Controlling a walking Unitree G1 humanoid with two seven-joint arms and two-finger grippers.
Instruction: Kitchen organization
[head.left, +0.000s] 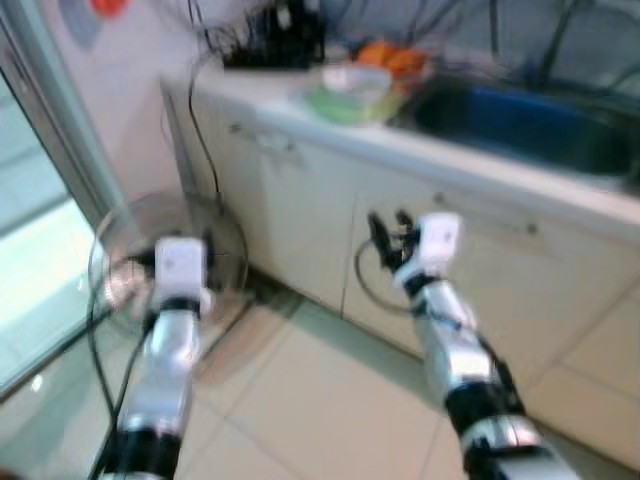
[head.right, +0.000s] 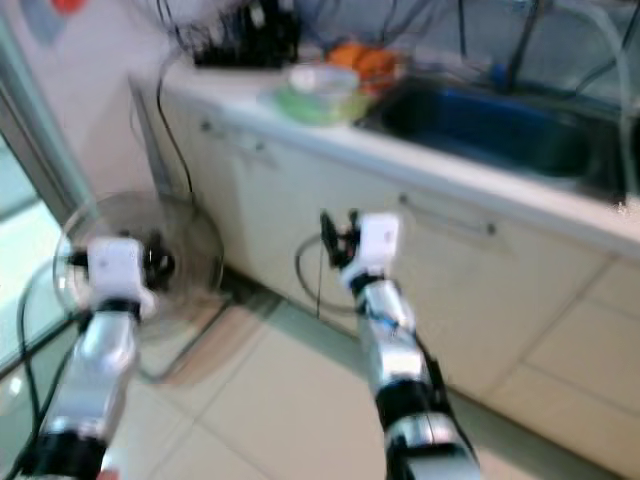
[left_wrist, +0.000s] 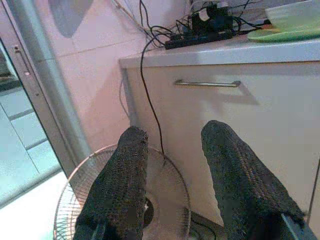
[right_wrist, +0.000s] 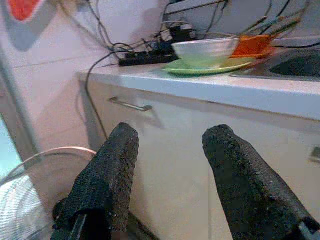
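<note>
On the white counter (head.left: 300, 110) a pale bowl (right_wrist: 204, 52) sits on a green plate (right_wrist: 200, 67), with an orange item (right_wrist: 252, 46) behind it and a dark sink (head.left: 520, 125) to the right. My right gripper (head.left: 386, 226) is raised in front of the cabinet doors, below the counter edge, open and empty. My left gripper (left_wrist: 172, 135) is open and empty too, held low over a floor fan (head.left: 165, 260) at the counter's left end. Both eye views are blurred.
A black power strip (left_wrist: 200, 37) with tangled cables lies at the counter's back left, and one cable hangs down the cabinet side. A metal drawer handle (left_wrist: 207, 84) runs below the counter edge. A glass sliding door (head.left: 40, 200) stands to the left. The floor is tiled.
</note>
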